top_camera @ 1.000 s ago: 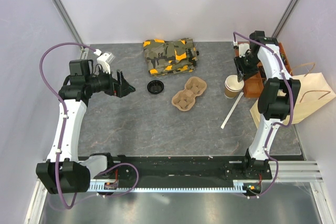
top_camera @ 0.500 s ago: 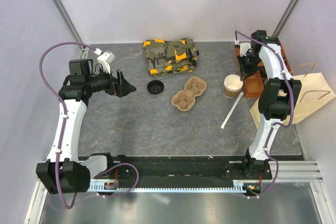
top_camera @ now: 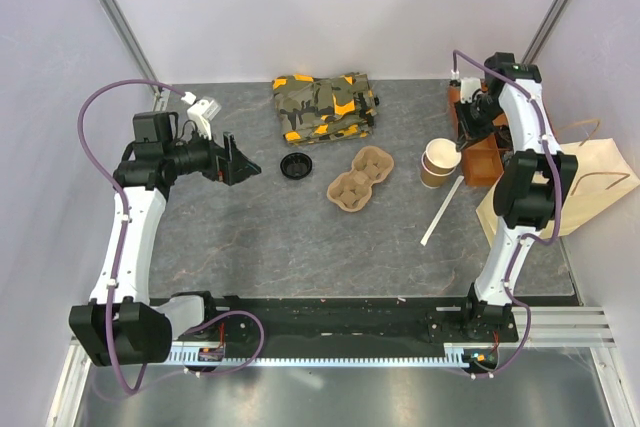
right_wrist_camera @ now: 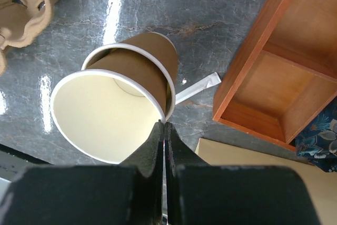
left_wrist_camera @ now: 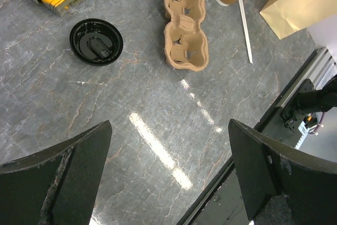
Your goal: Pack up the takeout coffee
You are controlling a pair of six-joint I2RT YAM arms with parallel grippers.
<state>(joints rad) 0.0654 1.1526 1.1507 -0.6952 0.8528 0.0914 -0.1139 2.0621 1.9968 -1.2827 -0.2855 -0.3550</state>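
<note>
From above, the kraft paper cup (top_camera: pixel 434 169) stands lidless on the right of the table, just beside the wooden box (top_camera: pixel 484 159) and near the pulp cup carrier (top_camera: pixel 360 179). Its long axis leans off upright, the mouth facing up and tipped toward the right gripper (top_camera: pixel 458 147), which is at its rim. The black lid (top_camera: pixel 297 166) lies flat well apart, left of the carrier. The paper bag (top_camera: pixel 590 187) lies at the right edge. The left gripper (top_camera: pixel 238 160) hangs over the left side, jaws spread wide, holding nothing.

The left wrist view looks down between those parted fingers (left_wrist_camera: pixel 68 167) at the lid, the carrier and, at the top edge, two stacked rims, so there are two cups nested.

The right wrist view settles it. The jaws are pinched tight on the rim of the inner cup (right_wrist_camera: pixel 105 114), its pale inside showing. It sits tilted in an outer cup (right_wrist_camera: pixel 155 48), with a white stir stick (right_wrist_camera: pixel 197 88) beside them.
</note>
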